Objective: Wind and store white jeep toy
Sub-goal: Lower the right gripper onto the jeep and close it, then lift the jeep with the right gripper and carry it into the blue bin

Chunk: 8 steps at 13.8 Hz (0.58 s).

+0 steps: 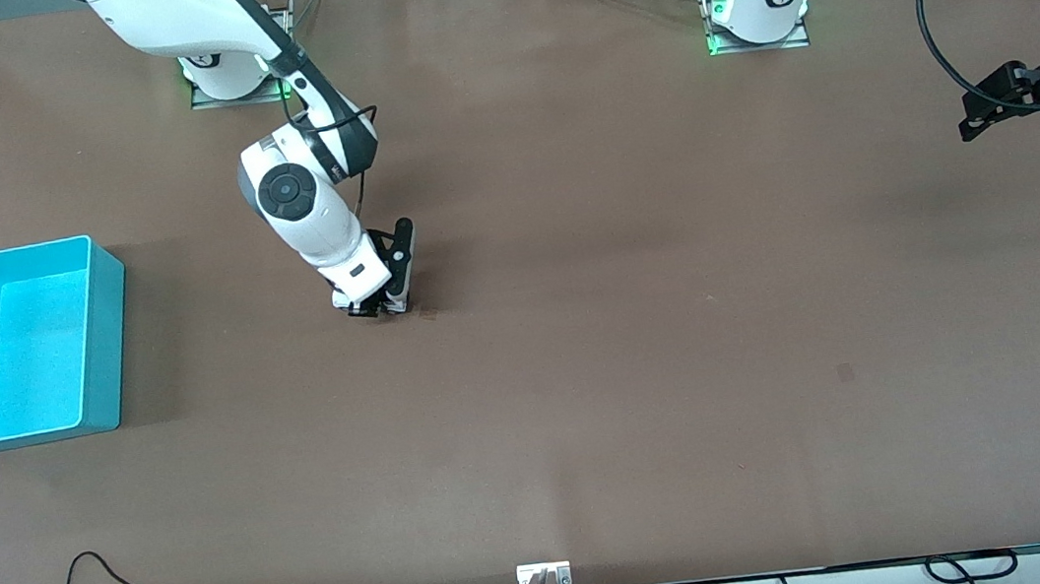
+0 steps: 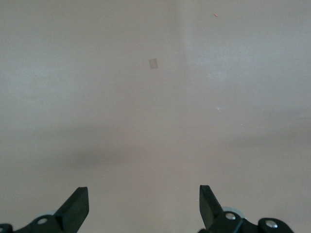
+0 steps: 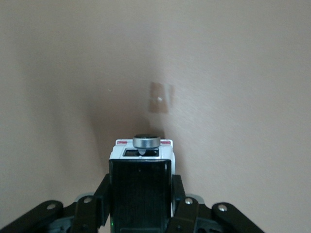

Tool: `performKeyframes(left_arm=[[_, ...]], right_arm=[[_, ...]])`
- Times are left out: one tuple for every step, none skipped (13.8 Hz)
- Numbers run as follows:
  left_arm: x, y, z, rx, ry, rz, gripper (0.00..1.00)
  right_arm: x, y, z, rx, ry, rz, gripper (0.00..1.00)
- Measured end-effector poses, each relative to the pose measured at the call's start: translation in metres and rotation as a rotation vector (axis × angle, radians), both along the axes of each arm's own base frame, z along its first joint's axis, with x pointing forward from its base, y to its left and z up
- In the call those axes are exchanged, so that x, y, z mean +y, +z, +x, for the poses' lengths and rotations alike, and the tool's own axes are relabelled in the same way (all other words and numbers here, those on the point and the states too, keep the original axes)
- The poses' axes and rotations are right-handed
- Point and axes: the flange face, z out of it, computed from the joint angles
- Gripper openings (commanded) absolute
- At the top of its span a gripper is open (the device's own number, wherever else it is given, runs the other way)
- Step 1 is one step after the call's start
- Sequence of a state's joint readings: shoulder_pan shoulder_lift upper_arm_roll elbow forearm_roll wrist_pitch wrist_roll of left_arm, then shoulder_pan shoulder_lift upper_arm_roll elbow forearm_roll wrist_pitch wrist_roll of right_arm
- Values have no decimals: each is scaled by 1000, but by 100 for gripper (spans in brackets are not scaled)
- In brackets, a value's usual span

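Note:
The white jeep toy [image 3: 141, 179] shows in the right wrist view with its black roof section, white body and a spare wheel at its end. My right gripper [image 3: 141, 194] is shut on its sides. In the front view that gripper [image 1: 375, 308] is down at the brown table [image 1: 642, 317] near its middle, and the toy is hidden under the fingers. My left gripper [image 1: 990, 115] waits in the air at the left arm's end of the table. In the left wrist view it [image 2: 144, 206] is open and empty over bare table.
An empty turquoise bin [image 1: 20, 343] stands at the right arm's end of the table. A small pale mark [image 3: 160, 103] lies on the table just ahead of the toy. Cables hang along the table's edge nearest the front camera.

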<state>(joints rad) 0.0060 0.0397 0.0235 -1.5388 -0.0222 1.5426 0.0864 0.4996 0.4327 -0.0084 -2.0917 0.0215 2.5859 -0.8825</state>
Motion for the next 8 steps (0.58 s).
performKeyframes(left_arm=[[0, 0, 0, 0, 0, 0, 100], [0, 0, 0, 0, 0, 0, 100], [0, 0, 0, 0, 0, 0, 100], [0, 0, 0, 0, 0, 0, 100], [0, 0, 0, 0, 0, 0, 100], [0, 0, 0, 0, 0, 0, 100], [0, 0, 0, 0, 0, 0, 100], [0, 0, 0, 0, 0, 0, 100]], right_arm=[[-9, 17, 10, 12, -48, -9, 0], [-21, 38, 21, 17, -106, -16, 0], [-36, 60, 33, 8, -170, -18, 0], [-57, 82, 45, -13, -236, -15, 0], [-82, 100, 55, -37, -306, -12, 0], [-110, 115, 63, -55, -371, -12, 0], [-138, 127, 68, -57, -435, -19, 0], [-165, 136, 71, -44, -503, -29, 0]])
